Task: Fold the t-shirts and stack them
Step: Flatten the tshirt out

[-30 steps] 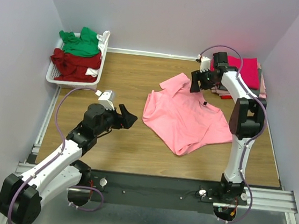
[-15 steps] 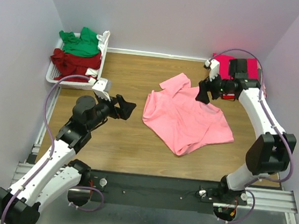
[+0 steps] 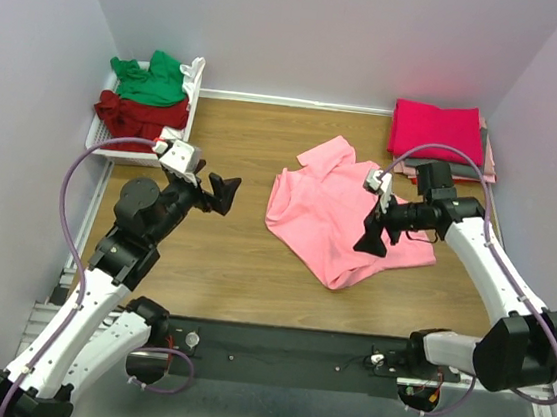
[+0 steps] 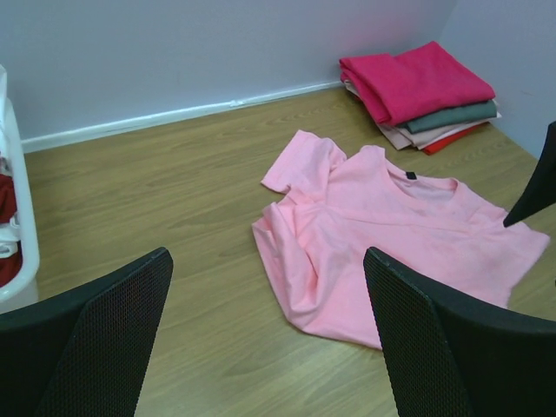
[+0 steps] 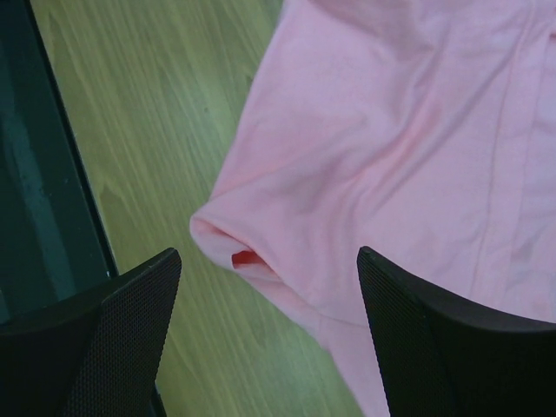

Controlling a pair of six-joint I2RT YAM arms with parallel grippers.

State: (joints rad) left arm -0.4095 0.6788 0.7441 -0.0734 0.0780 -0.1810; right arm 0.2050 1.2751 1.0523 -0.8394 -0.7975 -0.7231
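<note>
A light pink t-shirt (image 3: pixel 342 221) lies crumpled and unfolded on the wooden table, its dark neck label toward the back right. My left gripper (image 3: pixel 224 192) hovers open to the left of it, apart from the cloth; in the left wrist view the pink t-shirt (image 4: pixel 391 234) lies ahead between the wide jaws. My right gripper (image 3: pixel 369 236) hangs open over the shirt's front right part, nothing between its fingers. In the right wrist view the pink t-shirt (image 5: pixel 391 156) shows a folded corner with a small gap, ahead between the jaw tips. A folded stack (image 3: pixel 438 136), magenta on top, sits at the back right.
A white slotted basket (image 3: pixel 196 88) at the back left holds a green shirt (image 3: pixel 152 81) and a dark red shirt (image 3: pixel 138 117). Lilac walls close in the table on three sides. The black base rail (image 5: pixel 35 174) runs along the near edge.
The right arm has swung from the folded stack toward the front, over the pink shirt, its jaws widening. The left arm has drawn back and to the left, its jaws a little wider.
</note>
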